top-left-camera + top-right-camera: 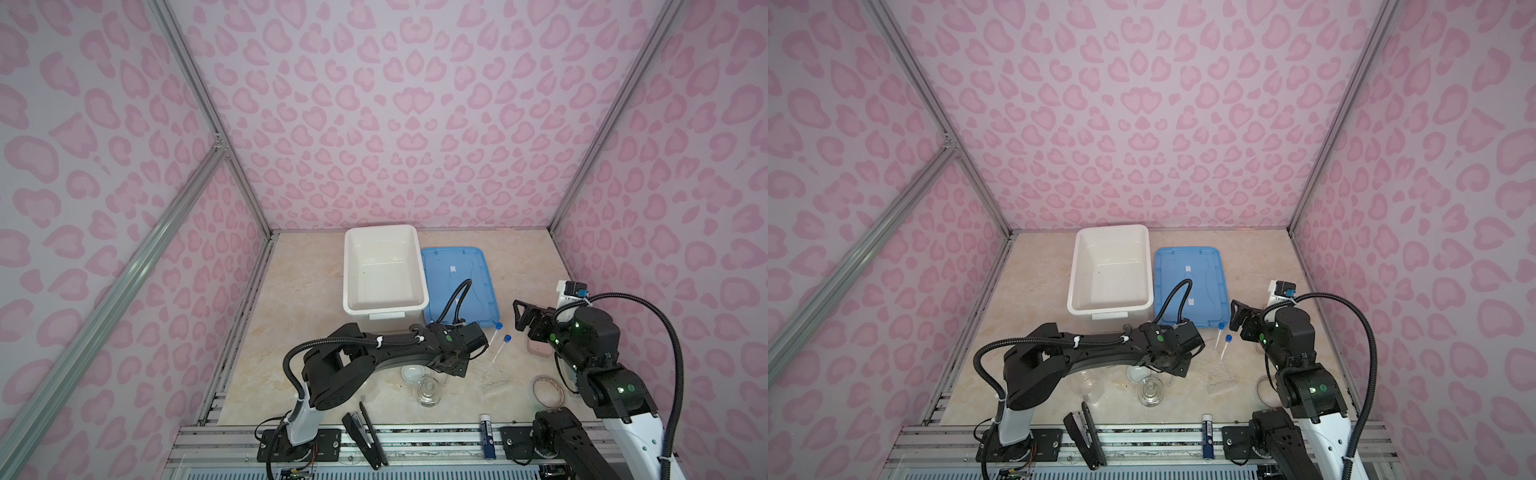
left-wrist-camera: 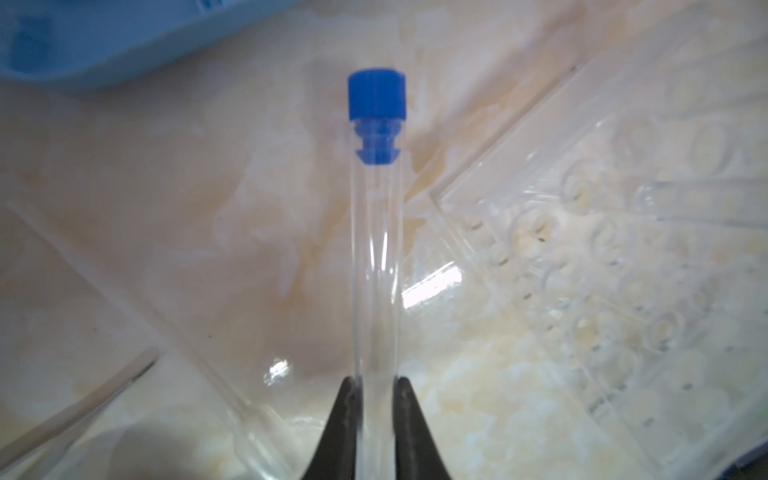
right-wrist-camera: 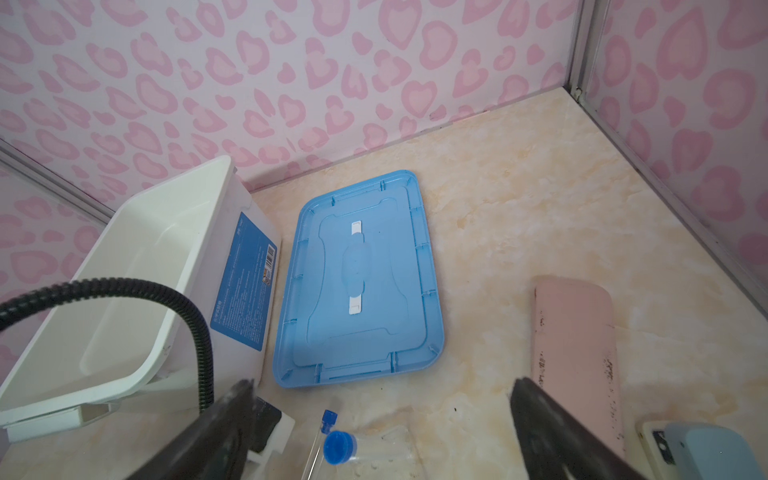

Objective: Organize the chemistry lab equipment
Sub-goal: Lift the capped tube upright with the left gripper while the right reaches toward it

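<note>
My left gripper [image 2: 376,386] is shut on a blue-capped clear tube [image 2: 376,249], one finger on each side of the glass low on its body. The tube's cap [image 1: 499,326] points toward the blue lid. A second blue-capped tube [image 1: 507,338] rests over the clear rack [image 2: 602,270] just to the right. A glass jar [image 1: 428,392] and a white domed piece [image 1: 411,374] sit below the left arm, and a clear flask [image 1: 1092,388] stands further left. My right gripper [image 1: 519,316] hangs open above the table, right of the tubes, holding nothing.
A white bin [image 1: 382,270] stands at the back with the blue lid [image 1: 457,282] lying flat beside it. A black stapler [image 1: 365,436] and a blue-and-white stick [image 1: 487,436] lie at the front edge. A tape roll [image 1: 547,392] and a pink flat item [image 3: 573,345] are by the right arm.
</note>
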Action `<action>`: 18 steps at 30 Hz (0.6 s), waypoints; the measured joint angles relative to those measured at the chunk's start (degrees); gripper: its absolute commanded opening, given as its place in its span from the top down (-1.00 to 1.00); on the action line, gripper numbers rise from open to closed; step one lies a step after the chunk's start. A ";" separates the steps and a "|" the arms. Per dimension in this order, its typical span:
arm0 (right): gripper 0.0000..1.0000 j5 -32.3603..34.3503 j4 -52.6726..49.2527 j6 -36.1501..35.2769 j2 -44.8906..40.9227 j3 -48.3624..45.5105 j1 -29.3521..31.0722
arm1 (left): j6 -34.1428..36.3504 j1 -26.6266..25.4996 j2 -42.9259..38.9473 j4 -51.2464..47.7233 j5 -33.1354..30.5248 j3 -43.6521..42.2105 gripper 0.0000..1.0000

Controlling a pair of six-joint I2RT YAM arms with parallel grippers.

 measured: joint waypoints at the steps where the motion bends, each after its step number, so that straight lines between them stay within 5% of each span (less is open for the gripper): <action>1: -0.94 -0.33 -0.07 -0.02 0.17 0.15 0.00 | 0.24 -0.02 -0.52 0.26 -0.35 0.00 0.76; 11: -0.93 -10.12 0.46 -0.35 7.58 5.51 -0.81 | 6.40 2.75 -11.50 5.92 -3.45 -0.74 0.76; 18: -0.89 -18.71 -0.61 2.12 10.67 11.32 -1.07 | 12.37 2.29 -21.18 13.88 -5.14 -11.52 0.81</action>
